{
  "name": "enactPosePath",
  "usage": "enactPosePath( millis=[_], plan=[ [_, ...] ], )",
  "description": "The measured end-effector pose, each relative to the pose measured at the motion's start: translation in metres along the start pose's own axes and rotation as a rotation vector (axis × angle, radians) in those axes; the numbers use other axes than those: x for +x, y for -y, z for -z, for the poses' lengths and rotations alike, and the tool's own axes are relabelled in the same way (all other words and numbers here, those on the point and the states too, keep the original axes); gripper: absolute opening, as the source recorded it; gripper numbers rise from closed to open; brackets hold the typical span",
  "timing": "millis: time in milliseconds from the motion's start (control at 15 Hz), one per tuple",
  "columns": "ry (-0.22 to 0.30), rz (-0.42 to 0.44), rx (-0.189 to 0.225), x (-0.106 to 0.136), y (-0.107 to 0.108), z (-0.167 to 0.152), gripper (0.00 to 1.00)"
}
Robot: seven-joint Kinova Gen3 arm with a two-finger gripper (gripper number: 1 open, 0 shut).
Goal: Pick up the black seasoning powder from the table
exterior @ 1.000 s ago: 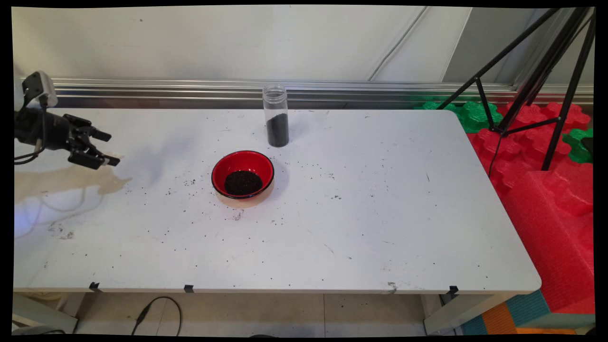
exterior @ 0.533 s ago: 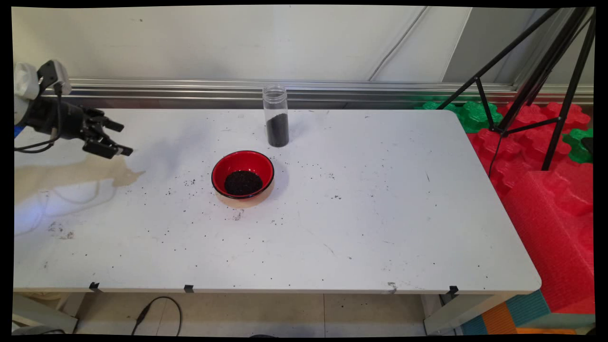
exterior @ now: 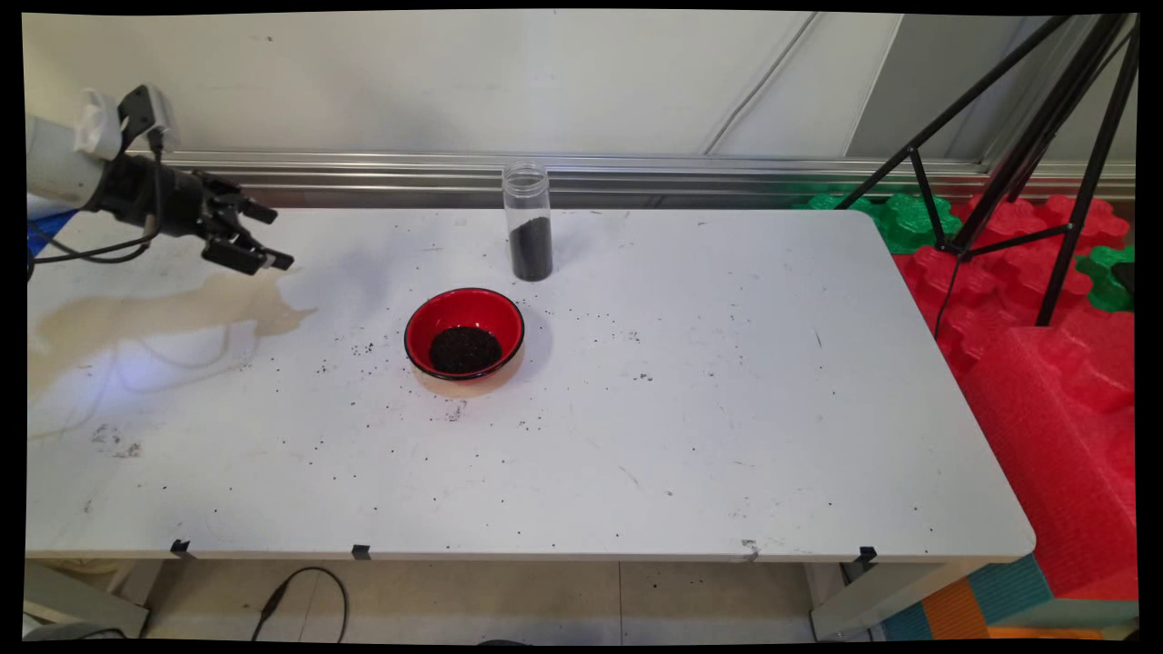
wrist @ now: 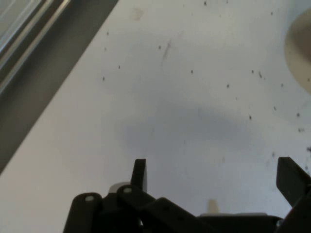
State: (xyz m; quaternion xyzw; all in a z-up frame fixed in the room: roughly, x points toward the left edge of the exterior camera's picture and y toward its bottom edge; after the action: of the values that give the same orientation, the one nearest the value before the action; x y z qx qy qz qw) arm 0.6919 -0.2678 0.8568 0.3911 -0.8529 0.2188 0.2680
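My black gripper (exterior: 271, 238) hangs above the table's far left part, pointing right, open and holding nothing. In the hand view the gripper (wrist: 214, 174) shows its two fingertips wide apart over bare white table (wrist: 160, 97). A red bowl (exterior: 464, 332) with a black rim holds dark grains and sits near the table's middle, well to the right of the gripper. Behind the bowl stands a clear upright jar (exterior: 527, 221), about half full of the same dark grains and without a lid.
Dark grains lie scattered over the white table (exterior: 690, 427), mostly around the bowl. A metal rail (exterior: 636, 173) runs along the far edge. A black tripod (exterior: 1027, 154) and red and green foam blocks (exterior: 1045, 345) stand off the table's right side.
The gripper has moved right and up toward the far edge, from the left margin. Its fingers stay open. Bowl and jar have not moved.
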Motion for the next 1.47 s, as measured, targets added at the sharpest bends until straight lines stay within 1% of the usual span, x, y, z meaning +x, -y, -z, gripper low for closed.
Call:
enactPosePath(
  millis=[467, 800, 1067, 1467],
  plan=[
    [-0.039, -0.038, -0.026, 0.037, 0.013, -0.030, 1.00],
    [-0.064, -0.069, -0.052, 0.054, 0.022, -0.050, 1.00],
    [-0.095, -0.102, -0.086, 0.066, 0.031, -0.071, 1.00],
    [-0.159, -0.152, -0.155, 0.080, 0.045, -0.106, 1.00]
  ],
)
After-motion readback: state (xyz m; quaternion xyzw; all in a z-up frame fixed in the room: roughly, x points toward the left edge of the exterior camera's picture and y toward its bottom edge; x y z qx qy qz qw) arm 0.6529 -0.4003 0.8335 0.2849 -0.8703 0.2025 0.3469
